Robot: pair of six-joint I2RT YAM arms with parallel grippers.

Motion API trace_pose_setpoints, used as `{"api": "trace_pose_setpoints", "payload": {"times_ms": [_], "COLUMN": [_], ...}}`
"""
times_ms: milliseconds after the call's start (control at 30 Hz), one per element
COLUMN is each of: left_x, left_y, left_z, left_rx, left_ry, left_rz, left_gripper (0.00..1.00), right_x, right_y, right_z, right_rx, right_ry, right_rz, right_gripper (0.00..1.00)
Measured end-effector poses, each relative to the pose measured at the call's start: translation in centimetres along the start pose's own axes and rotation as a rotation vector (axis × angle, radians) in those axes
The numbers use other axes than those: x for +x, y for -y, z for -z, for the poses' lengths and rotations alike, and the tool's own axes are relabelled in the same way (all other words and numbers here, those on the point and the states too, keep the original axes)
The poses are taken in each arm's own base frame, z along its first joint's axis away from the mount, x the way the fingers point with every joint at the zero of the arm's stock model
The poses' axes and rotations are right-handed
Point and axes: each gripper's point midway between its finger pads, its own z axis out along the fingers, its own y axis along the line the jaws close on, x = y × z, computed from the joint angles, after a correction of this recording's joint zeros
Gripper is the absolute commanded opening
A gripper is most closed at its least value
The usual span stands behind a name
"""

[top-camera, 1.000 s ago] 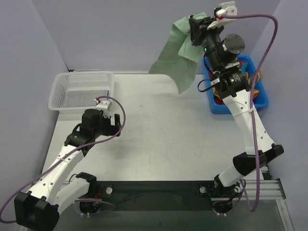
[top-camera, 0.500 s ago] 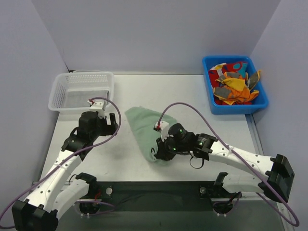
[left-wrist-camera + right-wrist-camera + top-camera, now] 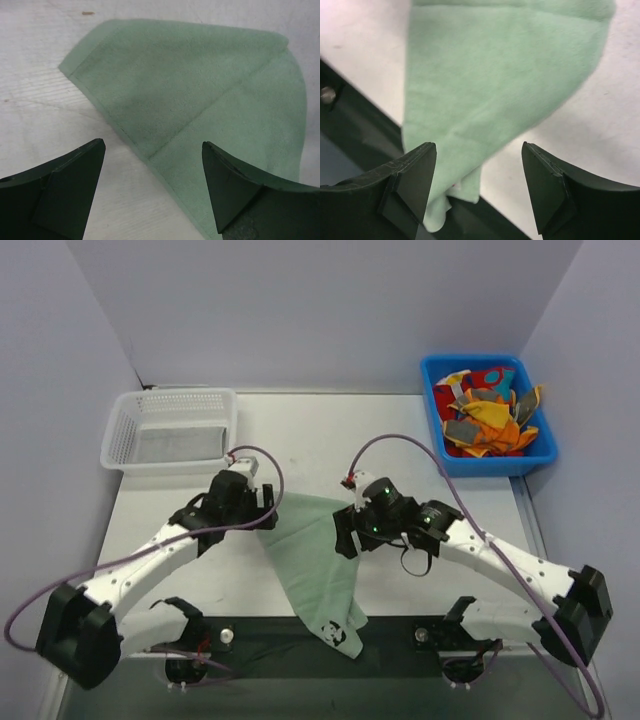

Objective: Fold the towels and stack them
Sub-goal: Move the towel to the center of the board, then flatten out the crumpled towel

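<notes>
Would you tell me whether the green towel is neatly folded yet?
Not folded: the green towel lies loosely spread, one layer lapped over another, its near corner overhanging the table.

We brought the green towel (image 3: pixel 315 565) down from far right onto the counter (image 3: pixel 330 440). Our right pincer (image 3: pixel 346 538) let go, and our left pincer (image 3: pixel 264 510) moved right to its edge.
</notes>
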Motion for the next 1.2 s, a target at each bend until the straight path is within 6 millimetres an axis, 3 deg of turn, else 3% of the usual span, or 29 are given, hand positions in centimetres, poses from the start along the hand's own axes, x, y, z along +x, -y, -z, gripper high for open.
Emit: {"api": "trace_pose_setpoints", "payload": {"times_ms": [133,267,400,500,533,633,667,700,733,867,967,1100,1200], "left_x": [2.9,5.1,7.7,7.8,7.7,7.3,7.1,6.9,6.6,5.8,5.1,2.2,1.1], "left_y": [1.3,2.6,2.9,3.6,3.7,3.9,3.9,4.1,4.4,5.4,5.9,7.6,8.5], "left_z": [-2.8,-5.5,-7.3,-8.2,-8.5,-9.3,-9.6,-10.0,-10.3,-11.2,-11.0,-9.8,-7.6], "left_rx": [-0.027,-0.065,-0.110,-0.128,-0.135,-0.151,-0.155,-0.154,-0.148,-0.128,-0.117,-0.079,-0.037], "left_ry": [-0.120,-0.203,-0.269,-0.264,-0.260,-0.242,-0.239,-0.237,-0.234,-0.242,-0.256,-0.216,-0.205], "left_rz": [-0.064,-0.119,-0.140,-0.138,-0.136,-0.116,-0.110,-0.100,-0.097,-0.122,-0.162,-0.202,-0.203], "left_gripper": [0.91,0.91,0.82,0.70,0.66,0.32,0.10,0.01,0.00,0.00,0.00,0.00,0.00], "right_x": [-0.5,1.9,3.5,4.3,4.6,4.7,4.4,4.2,4.1,3.5,2.5,-0.5,-1.0], "right_y": [2.8,4.6,5.6,6.3,6.5,7.5,7.8,8.0,8.4,9.5,10.0,8.1,5.3], "right_z": [-2.7,-6.2,-7.8,-8.7,-9.0,-9.7,-9.8,-9.9,-10.1,-9.8,-8.4,-4.5,-2.3], "right_rx": [0.113,0.173,0.206,0.225,0.231,0.244,0.236,0.227,0.223,0.210,0.226,0.197,0.150], "right_ry": [-0.044,-0.173,-0.243,-0.283,-0.296,-0.326,-0.322,-0.322,-0.321,-0.307,-0.253,-0.118,-0.068], "right_rz": [0.002,-0.005,-0.014,-0.034,-0.045,-0.098,-0.125,-0.145,-0.173,-0.252,-0.261,-0.221,-0.171], "right_gripper": [0.72,0.75,0.75,0.72,0.67,0.38,0.19,0.10,0.03,0.00,0.00,0.00,0.01]}}
